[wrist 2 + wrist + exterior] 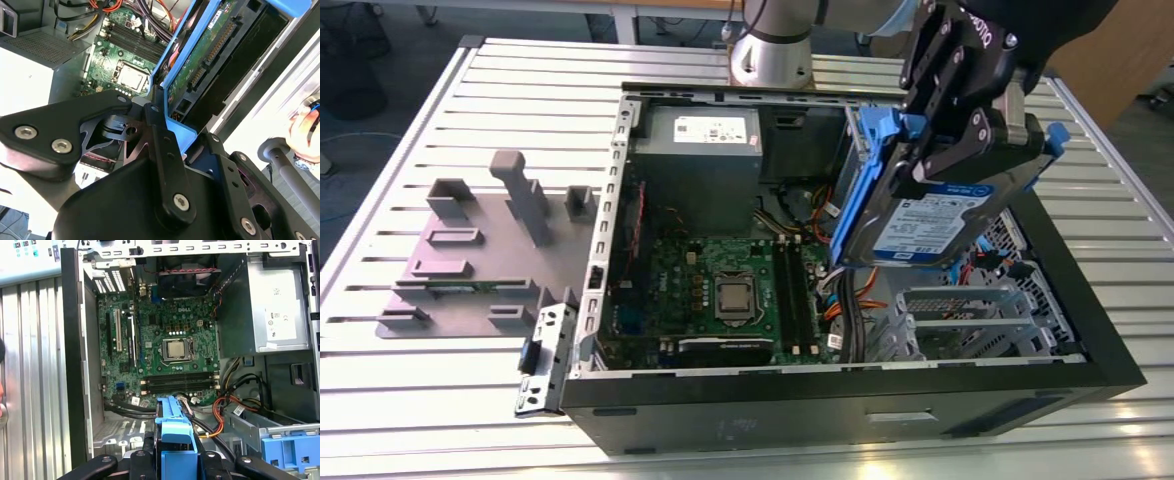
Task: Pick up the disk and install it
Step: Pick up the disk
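Fig. Ext. view: black jaws of the arm are clamped on the disk [927, 215], a flat rectangular metal hard drive w/ blue-and-white label and bright blue plastic rails. The grip sits on the drive's upper part. Disk is held tilted, label toward the camera, above the open black computer case [854, 405]. It is approx. 3 o'clock from the green motherboard [720, 285] and 12 o'clock from the bare metal drive cage [974, 320]. Cannot tell whether its lower edge touches anything inside. Grey power-supply box w/ white sticker [700, 150] lies at 12 o'clock from the motherboard. Case rests on a slatted metal tabletop [427, 420]. A grey fixture plate w/ upright blocks [467, 265] lies at 9 o'clock from the case, near it. Second wrist view: disk's underside shows green circuit board & connector row framed by blue rail, w/ the motherboard beyond. A person's hand [302, 127] is beside a grey rod [285, 165], outside the case. First wrist view: blue rail end sits between the jaws, motherboard w/ silver processor [176, 349] beyond it; more blue plastic shows at the lower right
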`<action>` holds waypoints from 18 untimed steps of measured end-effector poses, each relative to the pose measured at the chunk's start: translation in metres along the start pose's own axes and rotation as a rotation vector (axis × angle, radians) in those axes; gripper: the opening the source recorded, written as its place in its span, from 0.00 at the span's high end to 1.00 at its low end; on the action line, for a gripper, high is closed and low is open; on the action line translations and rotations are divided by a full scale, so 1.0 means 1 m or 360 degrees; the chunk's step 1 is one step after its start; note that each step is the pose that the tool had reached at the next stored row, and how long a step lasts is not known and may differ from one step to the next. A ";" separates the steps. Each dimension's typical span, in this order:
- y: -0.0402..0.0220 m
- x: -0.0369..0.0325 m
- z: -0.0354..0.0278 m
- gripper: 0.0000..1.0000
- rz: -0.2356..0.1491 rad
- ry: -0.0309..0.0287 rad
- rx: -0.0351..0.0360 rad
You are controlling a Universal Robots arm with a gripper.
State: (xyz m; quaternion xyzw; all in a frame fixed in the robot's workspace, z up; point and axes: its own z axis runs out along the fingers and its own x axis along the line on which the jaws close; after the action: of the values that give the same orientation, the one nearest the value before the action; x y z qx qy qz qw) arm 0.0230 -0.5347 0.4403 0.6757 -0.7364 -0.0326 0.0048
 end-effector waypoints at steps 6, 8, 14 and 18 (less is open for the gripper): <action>-0.0049 -0.0004 -0.0002 0.63 0.0000 0.00000 0.0000; -0.0062 -0.0005 -0.0002 0.63 0.0000 0.00000 0.0000; -0.0102 -0.0009 -0.0003 0.63 0.0000 0.00000 0.0000; -0.0127 -0.0011 -0.0004 0.63 0.0000 0.00000 0.0000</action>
State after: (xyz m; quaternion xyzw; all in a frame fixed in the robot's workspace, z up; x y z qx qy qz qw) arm 0.0358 -0.5347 0.4400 0.6757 -0.7364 -0.0326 0.0048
